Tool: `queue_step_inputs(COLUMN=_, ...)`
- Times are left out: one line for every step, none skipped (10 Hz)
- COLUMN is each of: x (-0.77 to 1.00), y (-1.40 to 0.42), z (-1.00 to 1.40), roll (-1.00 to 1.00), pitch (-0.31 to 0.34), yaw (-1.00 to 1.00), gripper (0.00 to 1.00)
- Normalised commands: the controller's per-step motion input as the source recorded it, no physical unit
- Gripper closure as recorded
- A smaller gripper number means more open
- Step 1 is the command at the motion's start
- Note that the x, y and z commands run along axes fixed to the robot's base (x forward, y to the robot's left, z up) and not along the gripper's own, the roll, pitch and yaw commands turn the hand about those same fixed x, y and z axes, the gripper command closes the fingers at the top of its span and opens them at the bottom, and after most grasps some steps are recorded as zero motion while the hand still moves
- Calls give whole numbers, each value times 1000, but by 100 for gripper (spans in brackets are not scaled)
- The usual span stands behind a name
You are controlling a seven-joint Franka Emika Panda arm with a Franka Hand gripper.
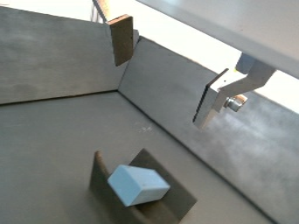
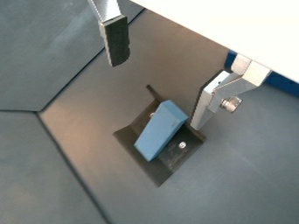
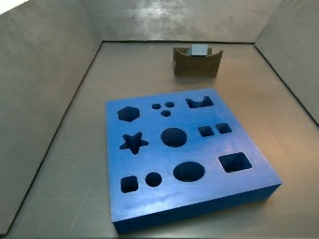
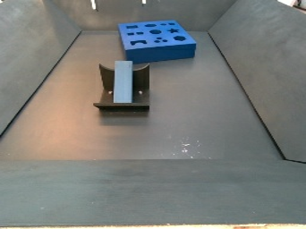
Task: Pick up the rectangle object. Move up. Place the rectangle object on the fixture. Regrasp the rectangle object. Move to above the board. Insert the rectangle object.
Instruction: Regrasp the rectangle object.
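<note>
The rectangle object (image 2: 162, 131), a light grey-blue block, lies in the notch of the dark fixture (image 2: 181, 156), apart from both fingers. Both side views show it resting there, block (image 4: 121, 82) on fixture (image 4: 141, 85), and block (image 3: 197, 50) on fixture (image 3: 196, 63). My gripper (image 2: 162, 72) hangs open above the block with nothing between its fingers; it shows in both wrist views (image 1: 166, 68) and is out of frame in the side views. The blue board (image 3: 249, 182) with shaped holes lies flat on the floor, well away from the fixture (image 1: 176, 206) and block (image 1: 138, 185).
Grey walls slope up around the floor on all sides (image 4: 36, 72). The board (image 4: 162, 52) sits near one end wall and the fixture toward the middle of the bin, with bare floor (image 4: 180, 134) between them and the near wall.
</note>
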Motion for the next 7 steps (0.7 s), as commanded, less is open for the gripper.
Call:
queue_step_inputs(x=22, y=-29, z=-6, roll=1000, pitch=-36, yaw=16, gripper=0)
queue_step_inputs(x=27, y=-27, z=-6, roll=1000, pitch=-25, yaw=16, gripper=0)
queue_step_inputs(x=32, y=-28, z=-11, roll=1000, pitch=-11, yaw=17, gripper=0)
queue_step_inputs(x=37, y=-32, z=-13, roll=1000, pitch=0, yaw=18, gripper=0)
queue_step_inputs(x=42, y=-30, z=-12, roll=1000, pitch=21, yaw=24, gripper=0)
queue_step_inputs(x=44, y=-31, z=-9, roll=1000, pitch=34, yaw=26, gripper=0)
queue_step_inputs(x=52, y=-36, z=-10, roll=1000, pitch=65, yaw=38, gripper=0)
